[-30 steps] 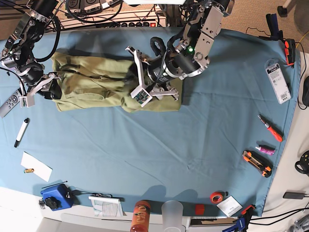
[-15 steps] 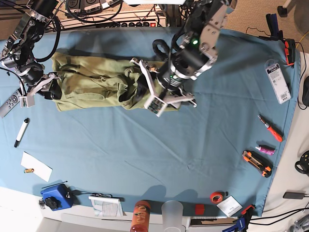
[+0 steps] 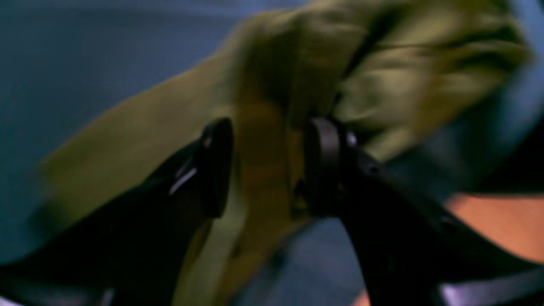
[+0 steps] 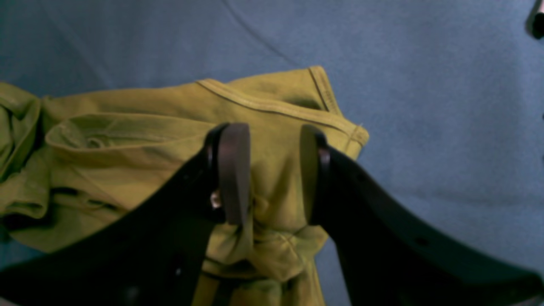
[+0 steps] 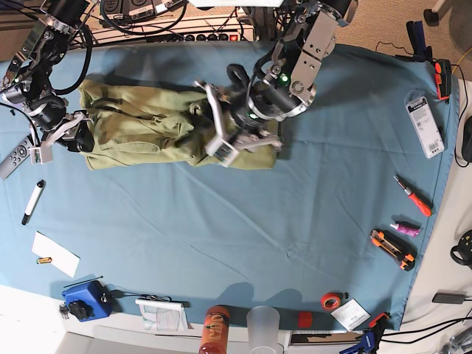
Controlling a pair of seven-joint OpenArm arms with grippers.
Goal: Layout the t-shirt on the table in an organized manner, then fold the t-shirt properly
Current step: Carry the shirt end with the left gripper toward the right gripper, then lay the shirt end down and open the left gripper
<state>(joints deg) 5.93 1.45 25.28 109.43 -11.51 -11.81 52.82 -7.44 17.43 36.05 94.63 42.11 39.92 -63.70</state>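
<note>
t-shirt (image 5: 140, 129): plain olive green | table (image 5: 221, 236): teal-blue cloth | marker (image 5: 33, 201): white, black cap

Base cam hangs overhead, looking straight down on the whole table (image 5: 221, 221), far enough to take in both my arms. My left wrist cam peers fwd between its fingers (image 3: 216, 165), v. close & blurred; right wrist cam does likewise, sharp, past its fingers (image 4: 233, 170). All three share the shirt (image 5: 140, 133) w/ blue cloth around it.
</note>
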